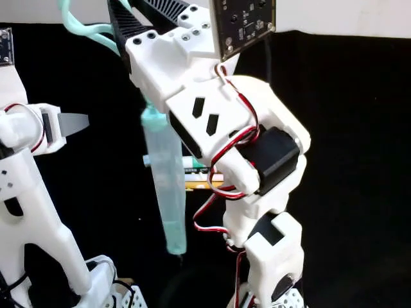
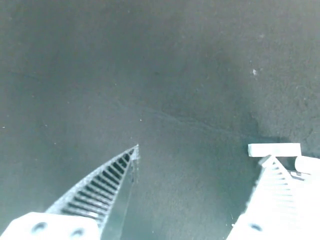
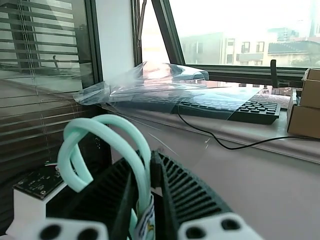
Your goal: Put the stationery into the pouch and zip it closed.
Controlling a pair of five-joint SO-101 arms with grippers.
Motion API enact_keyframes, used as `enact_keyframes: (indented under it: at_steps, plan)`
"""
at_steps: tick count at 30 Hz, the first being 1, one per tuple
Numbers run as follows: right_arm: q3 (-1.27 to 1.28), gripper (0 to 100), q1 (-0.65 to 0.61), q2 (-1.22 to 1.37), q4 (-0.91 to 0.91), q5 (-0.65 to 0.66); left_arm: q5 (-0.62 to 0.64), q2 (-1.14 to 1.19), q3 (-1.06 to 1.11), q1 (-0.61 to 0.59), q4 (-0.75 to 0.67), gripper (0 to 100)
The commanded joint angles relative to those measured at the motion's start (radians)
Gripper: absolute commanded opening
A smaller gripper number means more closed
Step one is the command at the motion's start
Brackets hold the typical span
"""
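Note:
A translucent mint pouch [image 1: 166,183] hangs upright above the black table, its bottom end lowest. My right gripper [image 1: 123,16] is raised high and shut on the pouch's mint loop [image 1: 83,29]. In the right wrist view that gripper [image 3: 150,162] pinches the loop [image 3: 87,150] between its black fingers and faces a window. Stationery [image 1: 196,174], including a yellow pencil [image 1: 194,186], lies on the table behind the pouch, partly hidden by the arm. My left gripper [image 2: 202,155] stands open over bare black table, with one white finger [image 1: 74,122] seen at the left in the high view.
The right arm's white body [image 1: 257,160] covers the table's middle. The left arm [image 1: 29,212] stands along the left edge. A black mat [image 1: 359,160] covers the table. A keyboard under plastic [image 3: 215,102] and cardboard boxes [image 3: 305,107] sit on the window sill.

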Motion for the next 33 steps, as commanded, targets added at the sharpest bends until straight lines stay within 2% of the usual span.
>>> enact_keyframes:
  at_steps: [1, 8, 14, 17, 25, 28, 33]
  plan:
    - [-0.019, 0.6, -0.01, -0.005, -0.03, -0.008, 0.006, -0.01, -0.142, -0.012, 0.064, 37]
    - [-0.019, 0.6, -0.01, -0.005, -0.028, -0.008, 0.012, -0.051, -0.268, 0.013, 0.071, 37]
    - [-0.019, 0.6, -0.01, -0.005, -0.027, -0.008, 0.015, -0.185, -0.268, 0.203, 0.069, 37]
    - [-0.019, 0.6, -0.013, -0.005, -0.016, -0.008, 0.087, -0.217, -0.266, 0.263, 0.069, 37]
    - [-0.019, 0.6, -0.013, -0.005, -0.007, -0.008, 0.101, -0.225, -0.268, 0.277, 0.069, 37]
    - [-0.019, 0.6, -0.013, -0.005, -0.007, -0.008, 0.166, -0.226, -0.266, 0.28, 0.071, 37]
    - [-0.019, 0.6, -0.013, -0.005, -0.007, -0.008, 0.176, -0.226, -0.243, 0.318, 0.072, 37]
